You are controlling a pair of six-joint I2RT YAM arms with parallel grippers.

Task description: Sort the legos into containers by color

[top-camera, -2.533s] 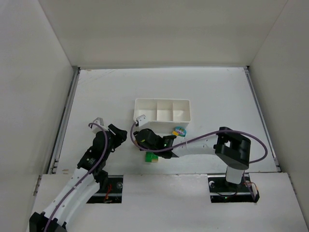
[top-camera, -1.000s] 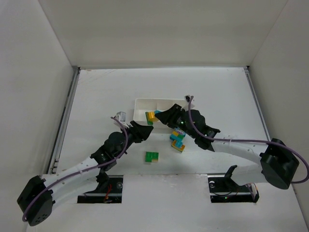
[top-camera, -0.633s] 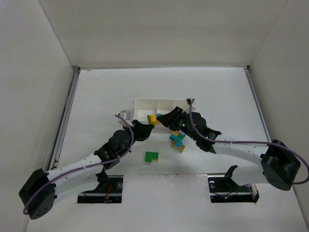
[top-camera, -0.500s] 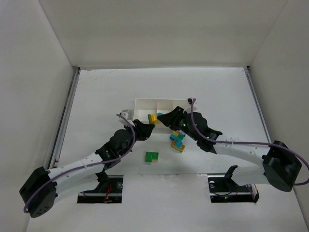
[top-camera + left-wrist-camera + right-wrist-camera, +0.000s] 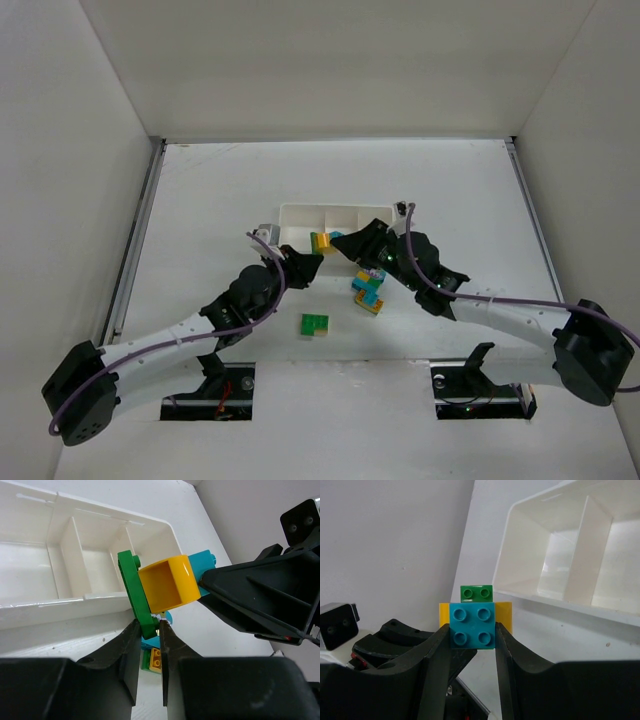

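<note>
Both grippers hold one clump of legos (image 5: 322, 241) in the air at the near edge of the white tray (image 5: 300, 214). My left gripper (image 5: 148, 625) is shut on the clump's green brick (image 5: 134, 590). My right gripper (image 5: 472, 630) is shut on its cyan brick (image 5: 472, 625). A yellow brick (image 5: 167, 582) sits between them. A second clump of cyan, yellow and green bricks (image 5: 367, 292) lies on the table near the tray. A green and yellow clump (image 5: 316, 324) lies nearer the arms. The tray's three compartments (image 5: 30, 565) show no bricks.
White walls enclose the table on three sides. The two arms meet in front of the tray, the right arm (image 5: 500, 310) stretching in from the lower right and the left arm (image 5: 170, 335) from the lower left.
Since 2.5 s ago both arms have risen and come together at the tray's near edge, holding a shared clump. Over the last second they have shifted slightly right and up.
</note>
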